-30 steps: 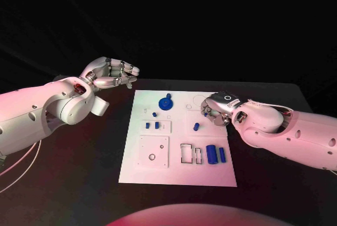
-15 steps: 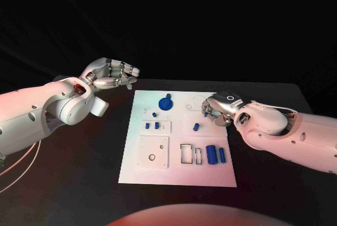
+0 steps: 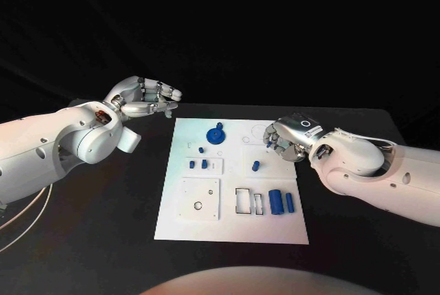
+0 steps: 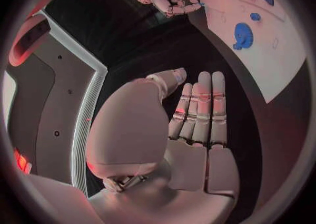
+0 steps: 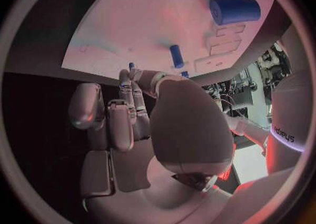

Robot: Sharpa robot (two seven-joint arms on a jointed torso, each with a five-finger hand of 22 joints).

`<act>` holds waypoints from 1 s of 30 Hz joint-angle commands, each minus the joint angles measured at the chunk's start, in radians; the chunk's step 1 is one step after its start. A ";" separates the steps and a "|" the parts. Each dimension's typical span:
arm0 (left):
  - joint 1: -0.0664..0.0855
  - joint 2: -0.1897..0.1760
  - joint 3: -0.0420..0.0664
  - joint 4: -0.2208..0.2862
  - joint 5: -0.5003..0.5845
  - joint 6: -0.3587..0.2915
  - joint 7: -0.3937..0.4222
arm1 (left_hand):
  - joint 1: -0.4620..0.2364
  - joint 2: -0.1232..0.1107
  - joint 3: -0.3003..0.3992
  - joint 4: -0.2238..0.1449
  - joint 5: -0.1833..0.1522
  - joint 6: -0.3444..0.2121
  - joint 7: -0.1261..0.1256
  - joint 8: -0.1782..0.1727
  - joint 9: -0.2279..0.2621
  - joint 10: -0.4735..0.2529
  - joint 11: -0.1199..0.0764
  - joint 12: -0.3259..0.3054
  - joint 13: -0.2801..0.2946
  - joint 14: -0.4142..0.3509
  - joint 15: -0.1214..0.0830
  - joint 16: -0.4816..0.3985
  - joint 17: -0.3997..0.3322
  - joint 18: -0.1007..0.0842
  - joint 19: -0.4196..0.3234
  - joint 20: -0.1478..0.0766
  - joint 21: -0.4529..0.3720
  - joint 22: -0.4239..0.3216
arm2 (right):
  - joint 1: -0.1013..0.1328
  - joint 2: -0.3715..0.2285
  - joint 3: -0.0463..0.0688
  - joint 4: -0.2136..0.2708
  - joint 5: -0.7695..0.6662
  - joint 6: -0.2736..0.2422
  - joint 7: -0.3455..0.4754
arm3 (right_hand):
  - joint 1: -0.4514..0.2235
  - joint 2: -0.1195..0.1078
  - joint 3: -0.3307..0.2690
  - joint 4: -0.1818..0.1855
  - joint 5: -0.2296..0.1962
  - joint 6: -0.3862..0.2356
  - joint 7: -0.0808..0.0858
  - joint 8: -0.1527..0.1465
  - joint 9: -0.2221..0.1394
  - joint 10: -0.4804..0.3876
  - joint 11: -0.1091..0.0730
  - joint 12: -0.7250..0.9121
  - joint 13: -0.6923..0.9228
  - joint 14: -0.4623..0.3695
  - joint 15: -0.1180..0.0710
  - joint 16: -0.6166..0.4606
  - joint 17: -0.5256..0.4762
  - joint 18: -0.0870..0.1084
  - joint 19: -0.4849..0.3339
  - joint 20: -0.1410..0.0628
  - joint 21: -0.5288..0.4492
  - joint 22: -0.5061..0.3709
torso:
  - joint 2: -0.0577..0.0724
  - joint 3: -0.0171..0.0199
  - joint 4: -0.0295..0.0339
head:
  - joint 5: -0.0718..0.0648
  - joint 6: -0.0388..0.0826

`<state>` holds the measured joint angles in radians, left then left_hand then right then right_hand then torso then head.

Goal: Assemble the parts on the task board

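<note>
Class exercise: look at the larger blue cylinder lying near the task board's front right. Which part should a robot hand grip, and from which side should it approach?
Grip the larger blue cylinder across its round middle, coming from above. It lies flat on the task board, with a smaller blue cylinder close alongside, so the fingers probably have little room there.

Too small to make out — tiny blue parts (image 3: 203,163) on the task board (image 3: 233,225). Partly hidden behind the curled right hand (image 3: 286,140) — a small blue part at its fingertips.
</note>
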<state>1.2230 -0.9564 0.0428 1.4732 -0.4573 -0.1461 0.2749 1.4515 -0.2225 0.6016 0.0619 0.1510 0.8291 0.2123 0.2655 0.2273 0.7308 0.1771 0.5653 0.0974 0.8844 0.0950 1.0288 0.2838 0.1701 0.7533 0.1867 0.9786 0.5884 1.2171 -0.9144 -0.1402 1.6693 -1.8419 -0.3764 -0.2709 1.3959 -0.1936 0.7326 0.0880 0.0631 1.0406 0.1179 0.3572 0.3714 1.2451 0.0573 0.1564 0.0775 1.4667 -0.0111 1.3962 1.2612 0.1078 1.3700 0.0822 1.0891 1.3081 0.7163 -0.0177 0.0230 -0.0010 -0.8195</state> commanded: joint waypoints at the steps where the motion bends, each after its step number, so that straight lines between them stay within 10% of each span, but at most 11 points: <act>1: 0.000 0.001 0.000 0.000 -0.003 0.021 0.001 | -0.004 0.007 -0.003 -0.004 0.006 -0.007 0.019 -0.005 -0.002 -0.007 -0.002 0.005 -0.001 -0.003 0.003 -0.006 -0.001 0.013 -0.003 0.003 -0.007 -0.001 | 0.003 -0.009 0.002 0.029 -0.007 -0.022 -0.010 | -0.010 0.000 0.000 -0.006 0.004 0.008 0.003 0.007 0.022 0.010 -0.001 0.000 0.002 0.039 -0.009 0.006 0.001 -0.011 0.006 0.001 0.000 0.037 | 0.001 0.0000 -0.0004 | 0.002 0.000; 13: -0.002 0.006 -0.001 -0.005 0.009 0.026 0.004 | -0.003 0.008 -0.004 -0.005 0.006 -0.009 0.020 -0.005 -0.002 -0.009 -0.002 0.006 -0.001 -0.003 0.004 -0.006 -0.001 0.013 -0.003 0.003 -0.007 -0.001 | 0.006 0.026 0.005 0.147 0.004 -0.037 -0.002 | -0.012 0.000 0.000 -0.006 0.004 0.008 0.003 0.008 0.022 0.011 -0.001 0.000 0.002 0.039 -0.009 0.005 -0.001 -0.010 0.005 0.001 -0.001 0.036 | -0.001 0.0014 0.0002 | 0.015 0.002; 30: -0.003 0.021 -0.008 -0.009 0.021 0.024 0.000 | -0.004 0.009 -0.004 -0.005 0.006 -0.009 0.020 -0.004 -0.002 -0.011 -0.001 0.007 -0.001 -0.003 0.004 -0.005 0.000 0.013 -0.002 0.004 -0.007 -0.001 | -0.062 0.179 -0.003 0.148 0.039 -0.016 0.026 | -0.013 0.000 0.001 -0.007 0.004 0.007 0.004 0.008 0.023 0.011 -0.001 -0.002 0.002 0.038 -0.009 0.003 -0.004 -0.008 0.001 0.001 -0.011 0.032 | 0.000 -0.0032 0.0010 | 0.052 0.003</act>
<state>1.2199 -0.9379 0.0348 1.4638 -0.4467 -0.1352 0.2725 1.4515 -0.2225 0.5988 0.0592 0.1510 0.8292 0.2123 0.2655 0.2266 0.7273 0.1735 0.5692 0.0975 0.8844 0.0950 1.0288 0.2838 0.1701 0.7534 0.1865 0.9748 0.5887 1.1589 -0.7382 -0.1431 1.8206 -1.8140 -0.4030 -0.2600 1.3909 -0.1992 0.7353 0.0850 0.0640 1.0405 0.1180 0.3613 0.3715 1.2506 0.0554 0.1557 0.0785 1.4667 -0.0110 1.3962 1.2571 0.1078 1.3699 0.0822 1.0813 1.3076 0.7156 -0.0204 0.0240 0.0440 -0.8157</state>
